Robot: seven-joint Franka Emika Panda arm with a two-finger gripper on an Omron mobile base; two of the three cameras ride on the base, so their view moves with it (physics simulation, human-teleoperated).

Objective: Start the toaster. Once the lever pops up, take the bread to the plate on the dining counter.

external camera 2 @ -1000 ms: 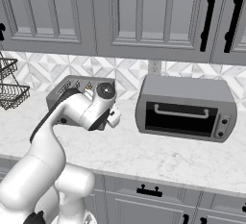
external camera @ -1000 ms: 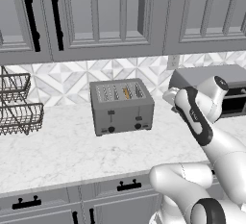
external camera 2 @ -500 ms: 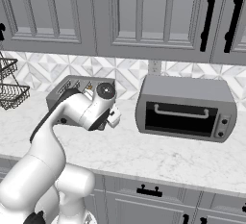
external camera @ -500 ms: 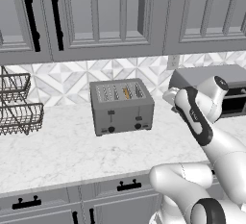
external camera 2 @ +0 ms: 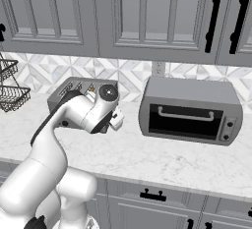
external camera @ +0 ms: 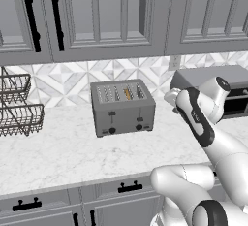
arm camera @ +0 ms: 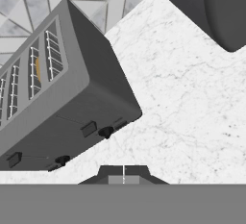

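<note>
white marble surface (external camera: 58, 154) over grey drawers, diamond-tile backsplash (external camera: 63, 82), grey upper cabinets (external camera: 97, 16). toaster (external camera: 122, 107) sits mid-surface against the wall, bread (external camera: 128, 93) down in a top slot. toaster oven (external camera 2: 189, 110) to its right, wire baskets (external camera: 17, 106) to its left. gripper (arm camera: 123, 172) fully closed, holding nothing, hovering off the toaster's front right.

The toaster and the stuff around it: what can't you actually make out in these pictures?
- Bread: just an orange sliver in a toaster slot in the left base view; its size is hidden inside.
- Toaster front in the right base view: covered by the white arm.
- Gripper: fingertips cut off at the bottom of the hand view, shut together.
- Wire baskets: cropped by the left edge of the left base view.
</note>
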